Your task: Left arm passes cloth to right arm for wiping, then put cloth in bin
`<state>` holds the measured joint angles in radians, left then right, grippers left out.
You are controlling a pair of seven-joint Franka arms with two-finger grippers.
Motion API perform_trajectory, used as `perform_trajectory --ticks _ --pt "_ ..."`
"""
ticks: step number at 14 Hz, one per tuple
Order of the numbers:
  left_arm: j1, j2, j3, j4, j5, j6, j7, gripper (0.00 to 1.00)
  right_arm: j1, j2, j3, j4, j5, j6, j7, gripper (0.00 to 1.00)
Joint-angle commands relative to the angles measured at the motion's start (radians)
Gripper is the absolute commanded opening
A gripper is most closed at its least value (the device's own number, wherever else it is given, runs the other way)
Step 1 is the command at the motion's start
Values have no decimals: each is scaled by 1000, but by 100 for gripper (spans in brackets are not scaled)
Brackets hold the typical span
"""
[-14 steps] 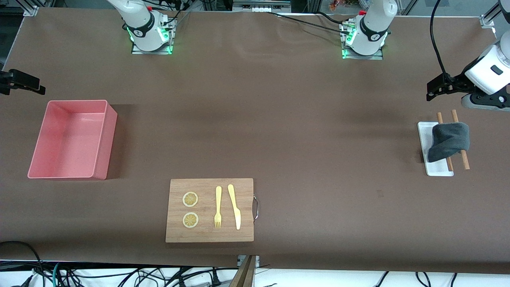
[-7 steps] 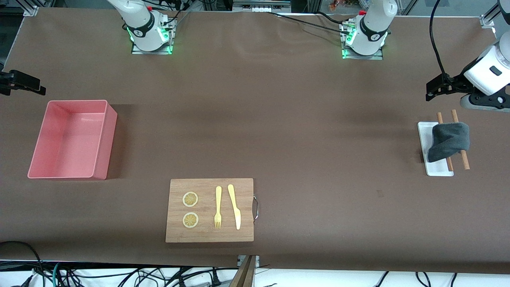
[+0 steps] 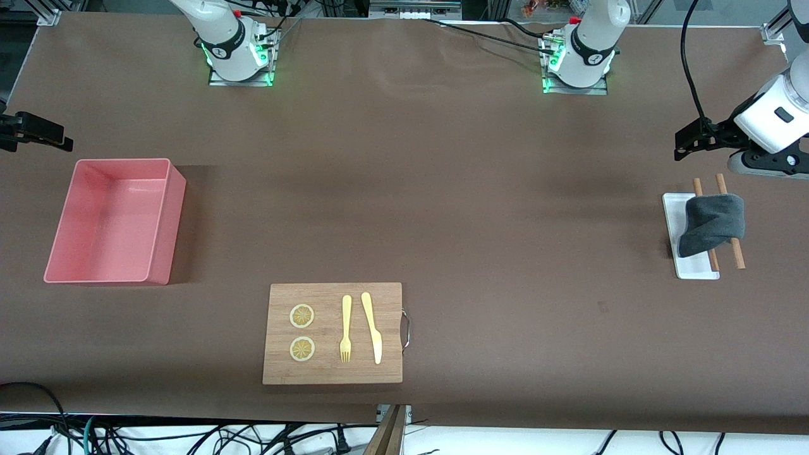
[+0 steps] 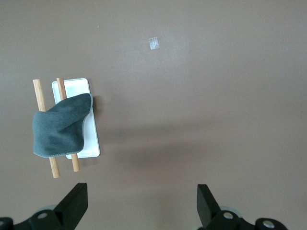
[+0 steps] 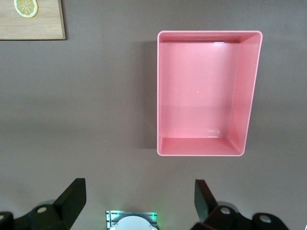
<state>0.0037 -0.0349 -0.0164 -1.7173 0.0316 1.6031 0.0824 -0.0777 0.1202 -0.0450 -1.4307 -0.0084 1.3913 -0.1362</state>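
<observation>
At the left arm's end of the desk, the cloth point(image 3: 712, 224) drapes two wooden sticks point(image 3: 733, 250) on a white tray point(image 3: 697, 270), so your open, empty left hand point(image 3: 690, 140) could snag them, while the right hand point(image 5: 139, 201) waits open above the bin point(image 3: 54, 256).

No legible text, label, brand, number or sign is shown in any view. Small light marks are seen on the black bands of the two arm bases at the top of the front view, but they cannot be read.
</observation>
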Motion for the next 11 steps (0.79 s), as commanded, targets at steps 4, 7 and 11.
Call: perform_trajectory --ticks 4,7,11 --pt "6 13 -5 33 -15 -29 0 100 -7 7 -1 19 18 -3 -16 100" --pt "7 16 -2 33 -13 -29 -1 100 -7 7 -1 19 18 -3 -16 100" --pt "22 29 3 35 -5 -29 14 100 -7 7 -1 19 18 -3 -16 100"
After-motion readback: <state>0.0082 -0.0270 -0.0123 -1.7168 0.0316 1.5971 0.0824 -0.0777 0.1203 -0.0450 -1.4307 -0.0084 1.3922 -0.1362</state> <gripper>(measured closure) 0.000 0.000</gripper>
